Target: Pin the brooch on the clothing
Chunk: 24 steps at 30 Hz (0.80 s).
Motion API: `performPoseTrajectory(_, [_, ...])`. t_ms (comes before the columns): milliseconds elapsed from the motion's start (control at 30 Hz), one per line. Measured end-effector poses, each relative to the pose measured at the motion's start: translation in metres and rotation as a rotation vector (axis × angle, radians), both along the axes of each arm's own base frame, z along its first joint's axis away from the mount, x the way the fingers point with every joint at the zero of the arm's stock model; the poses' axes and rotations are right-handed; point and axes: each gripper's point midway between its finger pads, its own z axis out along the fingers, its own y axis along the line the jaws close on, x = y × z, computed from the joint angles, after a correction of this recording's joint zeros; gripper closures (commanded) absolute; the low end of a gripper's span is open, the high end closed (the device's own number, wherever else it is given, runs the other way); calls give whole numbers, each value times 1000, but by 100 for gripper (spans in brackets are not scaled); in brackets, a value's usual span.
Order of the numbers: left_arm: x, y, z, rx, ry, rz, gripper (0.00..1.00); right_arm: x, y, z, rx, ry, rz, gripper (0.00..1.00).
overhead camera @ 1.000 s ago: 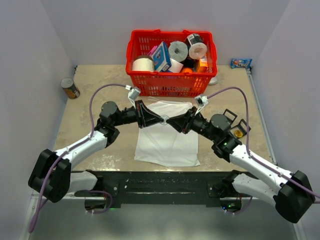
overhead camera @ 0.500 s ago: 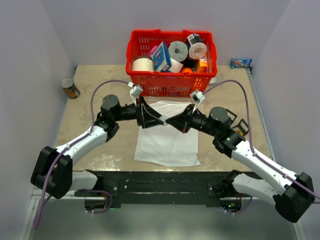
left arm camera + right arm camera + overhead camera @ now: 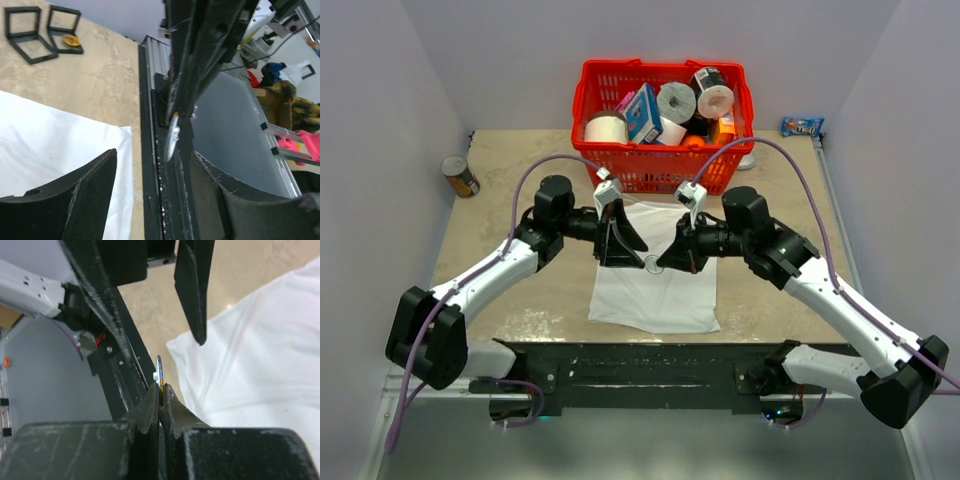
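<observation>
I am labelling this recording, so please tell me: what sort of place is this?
Probably a robot test cell in a lab: a beige table walled by plain white panels, a red basket of props, and workshop clutter beyond the table's edge.

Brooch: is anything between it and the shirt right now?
Nothing visible. The right gripper pinches the brooch over the bare shirt; the left gripper is open, its fingers flanking the brooch, not beneath it.
</observation>
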Motion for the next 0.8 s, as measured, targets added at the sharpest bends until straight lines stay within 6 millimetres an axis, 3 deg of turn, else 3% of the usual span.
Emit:
performPoseTrajectory(200, [-24, -15, -12, 37, 21, -108, 43, -7, -3, -24, -77, 68, 44, 100])
performPoseTrajectory(433, [-31, -16, -21, 72, 29, -137, 52, -10, -3, -16, -76, 48, 75, 100])
performPoseTrajectory(567, [-33, -16, -23, 83, 26, -141, 67, -12, -4, -14, -83, 43, 83, 100])
performPoseTrajectory(800, [-34, -19, -26, 92, 22, -147, 75, -11, -4, -20, -101, 49, 93, 100])
